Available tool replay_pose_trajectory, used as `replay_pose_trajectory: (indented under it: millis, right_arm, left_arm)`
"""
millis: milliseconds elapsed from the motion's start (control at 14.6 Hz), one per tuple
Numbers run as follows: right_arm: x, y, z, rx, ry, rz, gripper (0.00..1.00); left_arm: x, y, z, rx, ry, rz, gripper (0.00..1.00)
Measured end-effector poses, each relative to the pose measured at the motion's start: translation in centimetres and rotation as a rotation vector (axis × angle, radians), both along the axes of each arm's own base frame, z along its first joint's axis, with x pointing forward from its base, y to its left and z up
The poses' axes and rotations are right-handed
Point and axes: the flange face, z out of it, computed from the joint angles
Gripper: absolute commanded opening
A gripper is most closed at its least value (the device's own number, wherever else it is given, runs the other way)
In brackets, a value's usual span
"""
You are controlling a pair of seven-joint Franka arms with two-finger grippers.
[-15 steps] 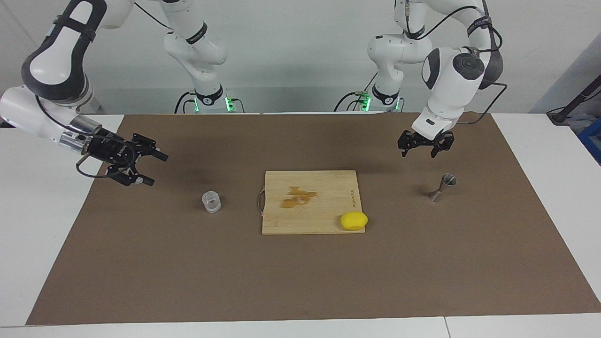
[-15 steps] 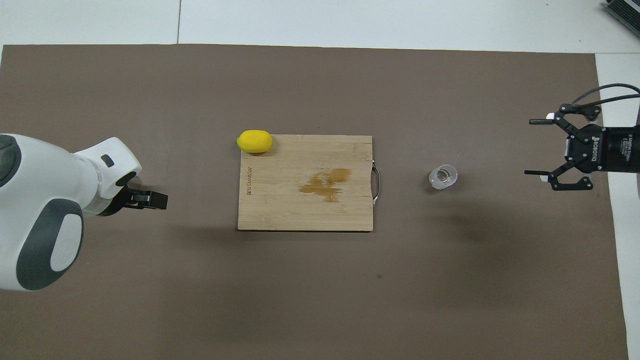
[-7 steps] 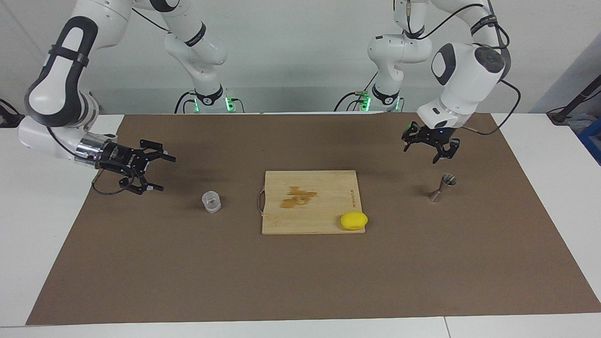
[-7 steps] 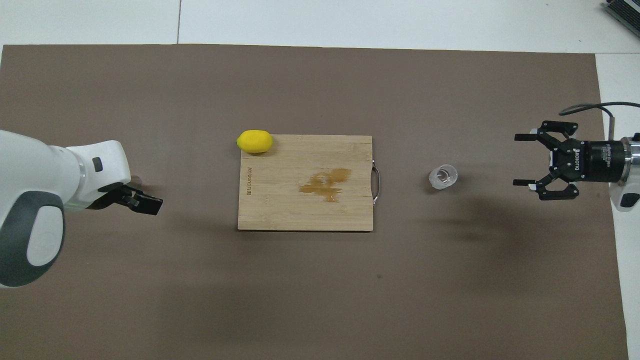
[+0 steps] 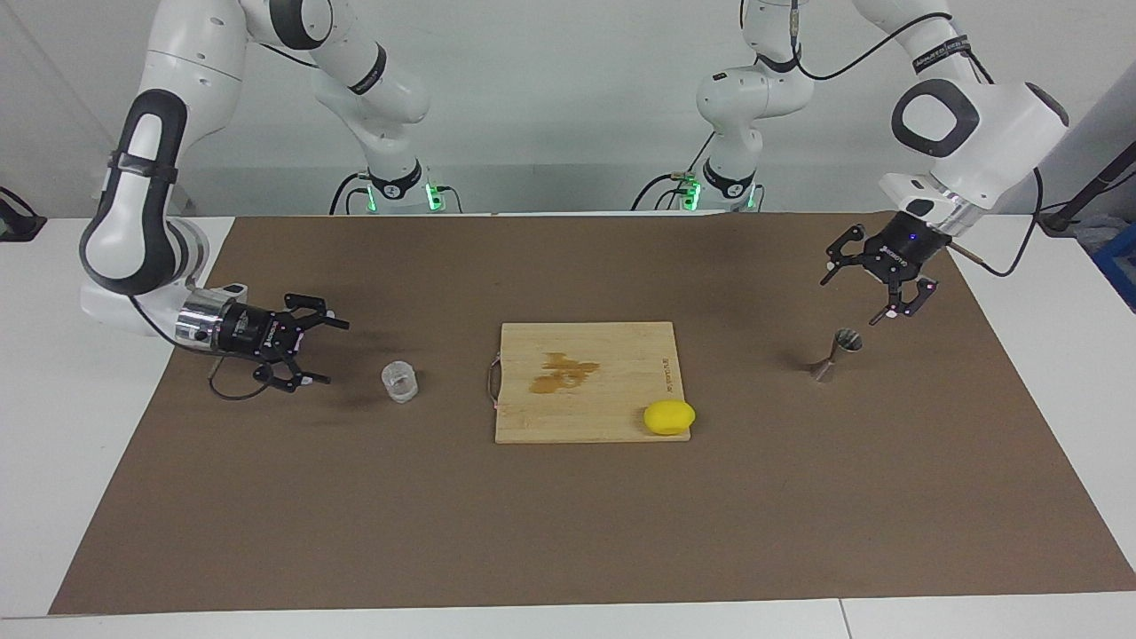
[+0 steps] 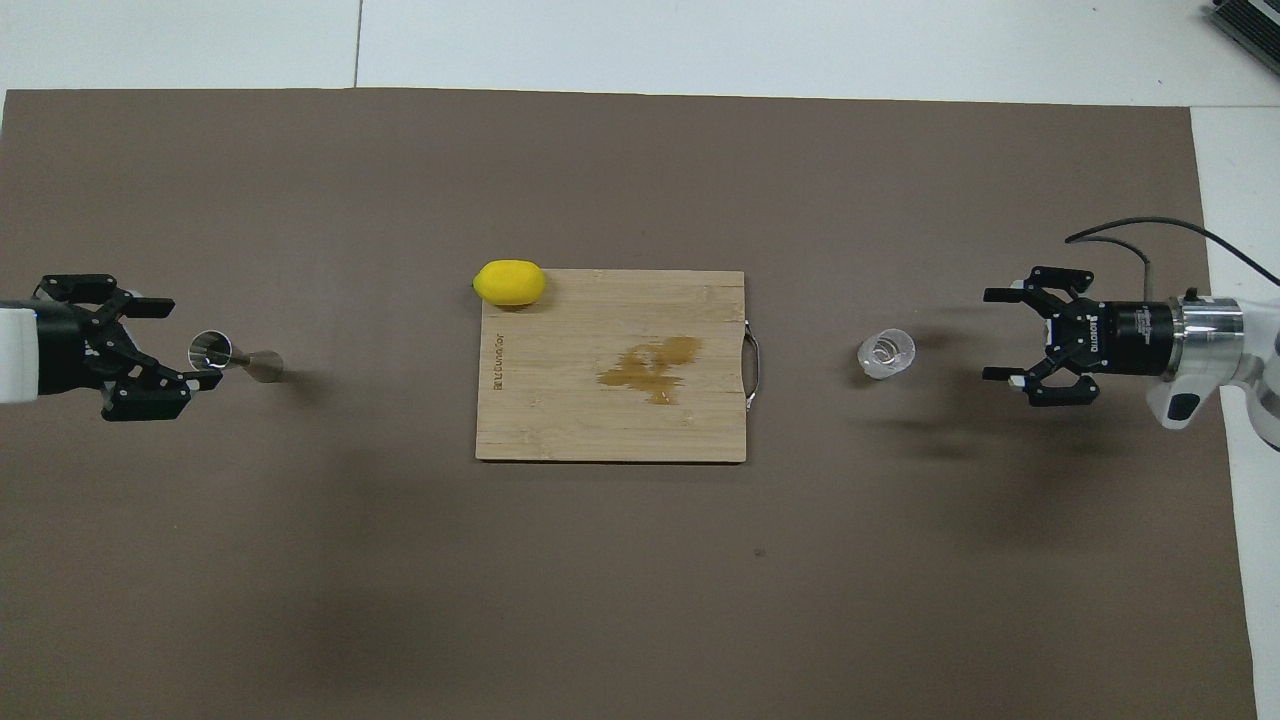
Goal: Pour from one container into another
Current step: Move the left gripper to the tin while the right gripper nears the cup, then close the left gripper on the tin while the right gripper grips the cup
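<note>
The small clear glass cup (image 5: pixel 399 382) stands on the brown mat between the cutting board and the right arm's end of the table; it also shows in the overhead view (image 6: pixel 886 354). My right gripper (image 5: pixel 335 352) is open, level and low, beside the cup and apart from it, pointing at it (image 6: pixel 990 335). The grey steel jigger (image 5: pixel 836 353) stands upright toward the left arm's end (image 6: pixel 235 358). My left gripper (image 5: pixel 854 297) is open and tilted, in the air just over the jigger's top, not touching it (image 6: pixel 185 338).
A wooden cutting board (image 5: pixel 586 417) (image 6: pixel 610 420) with a brown stain lies mid-table, its metal handle toward the cup. A yellow lemon (image 5: pixel 669 417) sits at the board's corner farthest from the robots, toward the jigger (image 6: pixel 510 282). A brown mat (image 5: pixel 568 532) covers the table.
My right gripper has come down and moved closer to the glass cup. My left arm has swung toward its own end of the table, so the jigger now shows in the overhead view.
</note>
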Motion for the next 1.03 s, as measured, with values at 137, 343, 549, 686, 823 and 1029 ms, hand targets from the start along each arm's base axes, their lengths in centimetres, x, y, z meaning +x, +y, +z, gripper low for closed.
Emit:
replay_pose_trajectory:
  millis: [137, 343, 549, 686, 823, 1029]
  right_arm:
    - [-0.8, 0.1, -1.4, -0.004, -0.009, 0.004, 1.00]
    - [-1.2, 0.3, -3.4, -0.015, -0.013, 0.005, 1.00]
    - [-1.0, 1.1, -4.6, -0.026, -0.006, 0.012, 1.00]
    - [-0.7, 1.8, -5.0, -0.049, -0.007, 0.011, 1.00]
    - [-0.2, 2.9, -5.2, -0.073, -0.011, 0.019, 1.00]
    - [0.4, 5.0, -5.4, -0.108, -0.031, 0.044, 1.00]
  left_arm:
    - [1.3, 1.7, -0.6, -0.061, -0.073, -0.069, 1.00]
    - [2.2, 5.2, -3.1, -0.136, -0.080, -0.088, 1.00]
    - [1.7, 7.9, -6.0, -0.245, -0.011, -0.118, 1.00]
    - [1.5, 9.1, -8.0, -0.295, -0.042, -0.197, 1.00]
    - [1.3, 10.4, -10.3, -0.369, -0.084, -0.224, 1.00]
    - [1.4, 11.7, -13.5, -0.477, -0.120, -0.185, 1.00]
